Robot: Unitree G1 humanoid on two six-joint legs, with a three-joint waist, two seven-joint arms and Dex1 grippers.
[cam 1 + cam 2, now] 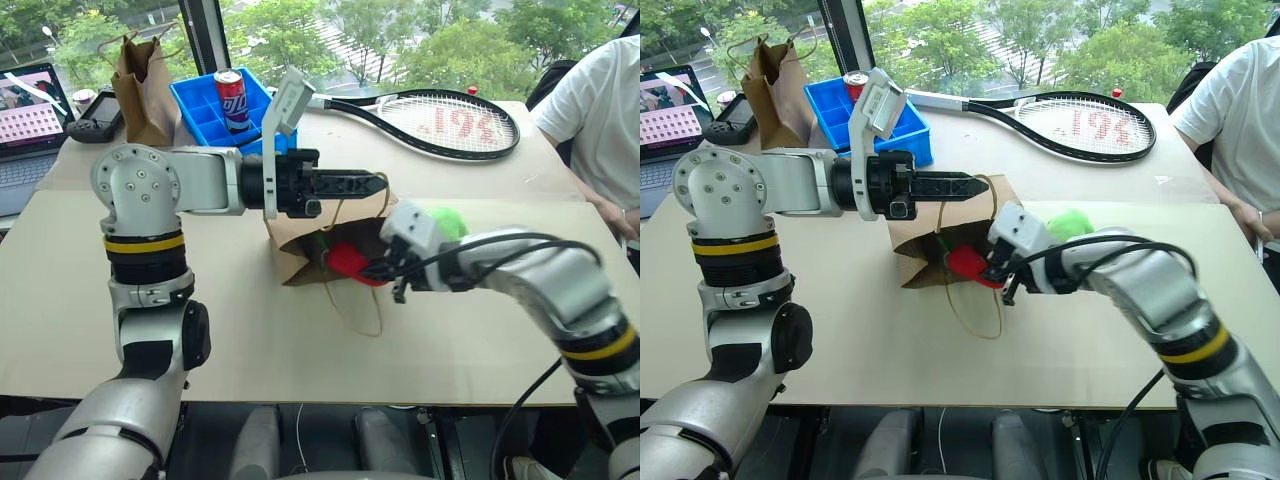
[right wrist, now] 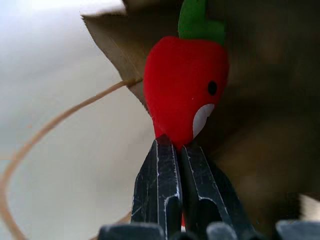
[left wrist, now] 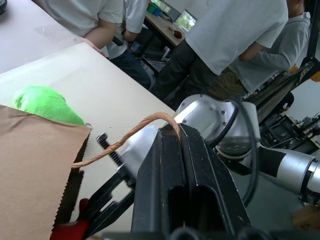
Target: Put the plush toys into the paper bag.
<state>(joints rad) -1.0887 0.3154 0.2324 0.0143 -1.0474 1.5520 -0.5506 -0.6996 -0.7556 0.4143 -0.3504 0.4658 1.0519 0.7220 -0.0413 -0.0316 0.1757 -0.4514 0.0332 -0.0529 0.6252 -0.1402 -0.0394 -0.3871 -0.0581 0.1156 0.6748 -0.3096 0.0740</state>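
Right claw (image 2: 175, 150) pinches chili (image 2: 185, 90), angled downward.

Red chili plush (image 1: 350, 262) in right tool (image 1: 385, 270) at paper bag (image 1: 300, 235) mouth.

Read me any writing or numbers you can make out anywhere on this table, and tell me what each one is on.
"361°", in red, mirrored or upside down so the reading is uncertain: on the strings of the tennis racket.
White lettering on the red and blue drink can in the blue bin: too small to read.
Laptop screen: pink picture, any text too blurred to read.
Paper bag and the smaller brown bag: no print visible.
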